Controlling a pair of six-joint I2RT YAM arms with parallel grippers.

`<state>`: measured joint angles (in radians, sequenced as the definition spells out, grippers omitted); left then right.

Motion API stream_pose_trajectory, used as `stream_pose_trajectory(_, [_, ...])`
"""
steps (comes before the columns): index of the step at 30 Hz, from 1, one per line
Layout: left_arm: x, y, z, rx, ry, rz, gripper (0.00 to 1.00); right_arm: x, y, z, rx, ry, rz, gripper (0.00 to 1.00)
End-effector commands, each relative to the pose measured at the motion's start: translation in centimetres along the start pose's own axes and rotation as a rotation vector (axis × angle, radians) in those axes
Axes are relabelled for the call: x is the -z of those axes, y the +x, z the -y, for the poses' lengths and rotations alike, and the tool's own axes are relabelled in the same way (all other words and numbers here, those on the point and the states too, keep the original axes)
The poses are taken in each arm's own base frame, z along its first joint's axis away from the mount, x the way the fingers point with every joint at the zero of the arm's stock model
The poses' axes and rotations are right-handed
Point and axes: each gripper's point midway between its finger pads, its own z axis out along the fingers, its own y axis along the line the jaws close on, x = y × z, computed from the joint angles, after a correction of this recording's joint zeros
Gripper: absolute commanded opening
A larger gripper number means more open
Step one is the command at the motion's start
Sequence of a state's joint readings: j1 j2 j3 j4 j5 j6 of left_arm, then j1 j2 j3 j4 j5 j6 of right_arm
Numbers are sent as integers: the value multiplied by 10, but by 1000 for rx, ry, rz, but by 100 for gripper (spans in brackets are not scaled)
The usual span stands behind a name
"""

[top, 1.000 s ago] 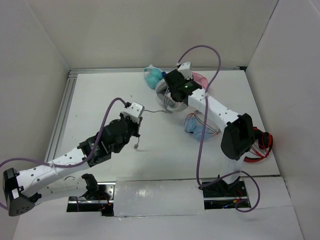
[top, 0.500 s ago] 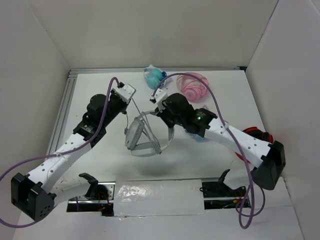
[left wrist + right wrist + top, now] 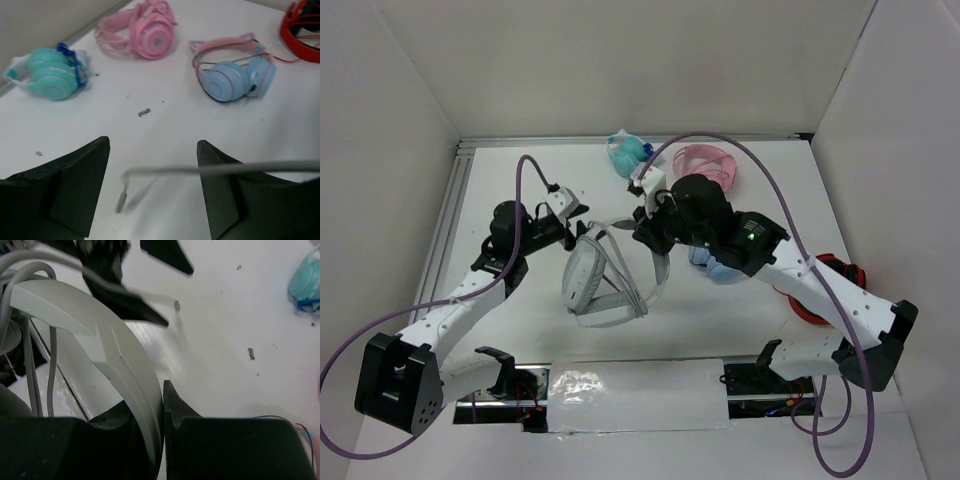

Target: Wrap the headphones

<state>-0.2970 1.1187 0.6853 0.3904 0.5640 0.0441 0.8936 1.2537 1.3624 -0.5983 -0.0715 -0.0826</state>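
The headphones (image 3: pixel 584 276), large, light grey and white, hang above the middle of the table. My right gripper (image 3: pixel 647 233) is shut on their wide headband (image 3: pixel 131 365), and the right wrist view shows the band pinched between the fingers (image 3: pixel 185 415). Just left of the ear cups, my left gripper (image 3: pixel 582 230) stands open. In the left wrist view the thin grey cable (image 3: pixel 210 169) runs loose across the gap of the left gripper (image 3: pixel 152 192), its plug (image 3: pixel 121 200) dangling above the table. Neither finger (image 3: pixel 75 185) grips the cable.
A teal pair (image 3: pixel 627 152) and an all-pink pair (image 3: pixel 706 163) lie at the back of the table. A blue-cupped pair with a pink band (image 3: pixel 232 75) lies under my right arm. A red pair (image 3: pixel 302 25) sits at the right. White walls enclose the table.
My left gripper has opened and let go of the cable. The right arm has carried the headphones from the back of the table toward the middle and left.
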Motion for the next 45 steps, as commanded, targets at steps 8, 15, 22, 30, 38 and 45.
stream_pose_trajectory(8, [-2,-21,49,11,283,154,99,40,-84,-25,-135,-78,171,0])
stream_pose_trajectory(15, [-7,-10,79,26,418,151,99,64,-111,-30,-185,-91,238,0])
stream_pose_trajectory(22, [-22,9,103,61,442,135,99,77,-135,-33,-199,-105,295,0])
stream_pose_trajectory(30, [-27,22,106,127,436,99,77,94,-149,-21,-222,-35,351,0])
stream_pose_trajectory(38, [-13,38,115,295,378,19,16,109,-144,59,-551,380,474,0])
stream_pose_trajectory(45, [3,25,131,385,333,-40,18,117,-116,121,-763,727,536,0])
